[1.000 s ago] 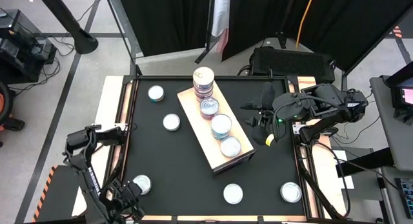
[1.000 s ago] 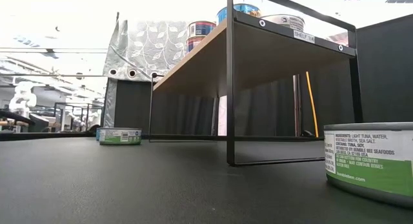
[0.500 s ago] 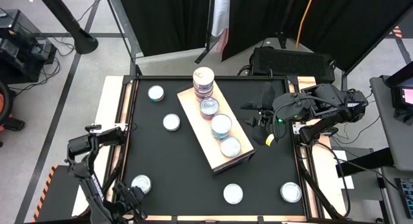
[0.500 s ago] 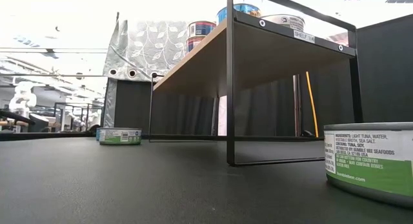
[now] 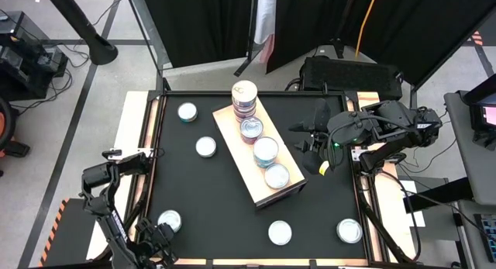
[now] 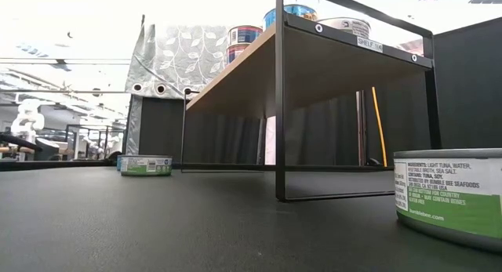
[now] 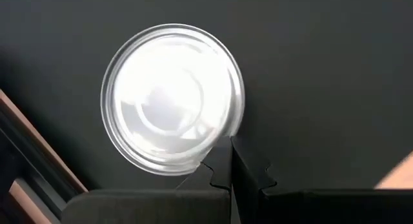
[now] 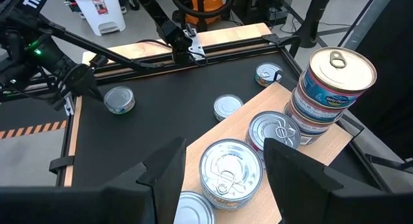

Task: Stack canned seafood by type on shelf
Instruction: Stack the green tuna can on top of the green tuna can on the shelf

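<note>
The shelf (image 5: 246, 162) is a pale wood board on a black wire frame (image 6: 279, 107), set at a slant in mid-table. It carries a stack of tins (image 5: 244, 98) at its far end and three single tins (image 5: 266, 151) in a row. Five loose tins stand on the black table. My left gripper (image 7: 229, 164) is shut, at the near-left corner, right beside a silver-topped tin (image 7: 171, 98) (image 5: 169, 220). My right gripper (image 8: 222, 179) is open and hovers off the shelf's right side (image 5: 310, 149), touching nothing. My left gripper's shut fingertips (image 7: 219, 161) stand at the rim (image 7: 222, 143) of the silver-topped tin, coming from above and pointing down. Whether they touch the rim, I cannot tell. The tin stands flat on the table.
Other loose tins stand at far left (image 5: 187, 112), left of the shelf (image 5: 205, 146), near centre (image 5: 280, 232) and near right (image 5: 349, 230); the low view shows a green-labelled one (image 6: 451, 197) close by. Wooden rails (image 5: 146, 153) edge the table. Bare tabletop lies between the shelf and the near tins.
My left arm has drawn slightly toward the table's near edge beside the near-left tin, then held still. The tin has stayed in place. My right arm has kept still.
</note>
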Motion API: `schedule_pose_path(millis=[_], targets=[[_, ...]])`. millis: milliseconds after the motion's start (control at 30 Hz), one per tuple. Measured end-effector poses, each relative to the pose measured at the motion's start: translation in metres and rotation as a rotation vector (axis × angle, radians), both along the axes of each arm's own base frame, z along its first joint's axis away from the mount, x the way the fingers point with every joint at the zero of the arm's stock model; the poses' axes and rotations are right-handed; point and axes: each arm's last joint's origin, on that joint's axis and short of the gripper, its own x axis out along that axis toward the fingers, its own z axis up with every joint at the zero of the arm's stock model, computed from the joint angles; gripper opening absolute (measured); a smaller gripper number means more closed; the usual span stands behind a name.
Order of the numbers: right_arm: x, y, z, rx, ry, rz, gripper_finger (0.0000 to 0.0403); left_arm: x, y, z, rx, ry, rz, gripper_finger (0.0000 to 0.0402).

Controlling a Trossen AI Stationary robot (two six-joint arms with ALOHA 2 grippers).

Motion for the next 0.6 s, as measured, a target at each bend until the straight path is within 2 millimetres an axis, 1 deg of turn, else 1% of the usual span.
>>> schedule_pose_path(millis=[333,433,533,600], targets=[[0.0,0.0,0.0,0.004,-0.001,-0.003,0.0199,0.001,0.002,-0.008,-0.031,-0.015,0.005,0.0003],[0.0,0.0,0.0,0.004,-0.001,-0.003,0.0199,0.002,0.001,-0.012,-0.053,-0.026,0.005,0.0003],[0.0,0.0,0.0,0.003,-0.001,-0.002,0.0199,0.002,0.0,-0.022,-0.082,-0.002,0.013,0.0003],[0.0,0.0,0.0,0.001,0.0,-0.001,0.0199,0.002,-0.001,-0.022,-0.113,0.002,0.017,0.0003]])
